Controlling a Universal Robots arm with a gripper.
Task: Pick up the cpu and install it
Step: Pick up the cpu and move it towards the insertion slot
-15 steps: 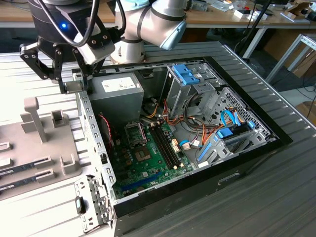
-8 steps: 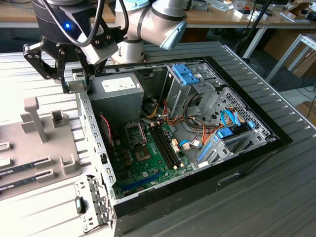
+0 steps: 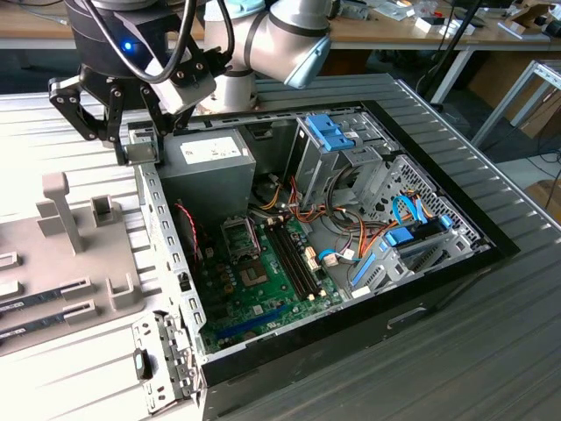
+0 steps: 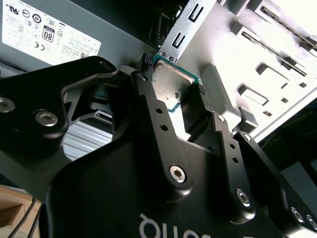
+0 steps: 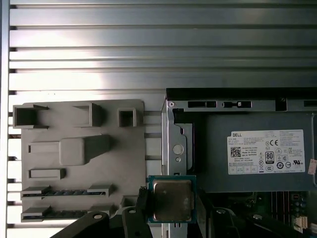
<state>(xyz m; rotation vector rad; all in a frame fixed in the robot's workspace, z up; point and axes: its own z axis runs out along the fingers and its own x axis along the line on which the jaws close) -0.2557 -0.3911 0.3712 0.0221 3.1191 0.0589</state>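
Jaws shut on the cpu (image 4: 171,89) (image 5: 172,200), one on each side, with its silver top showing in both wrist views. Up in the air over the far corner of the open computer case (image 3: 421,294), at the exterior view's left, just above the metal edge and near the grey power box (image 3: 207,167). Beside the case, a grey tray (image 3: 53,263) with slots on the ribbed bench (image 3: 491,351). Down inside, a green board (image 3: 272,281) with a square socket (image 3: 238,235), well apart from the cpu.
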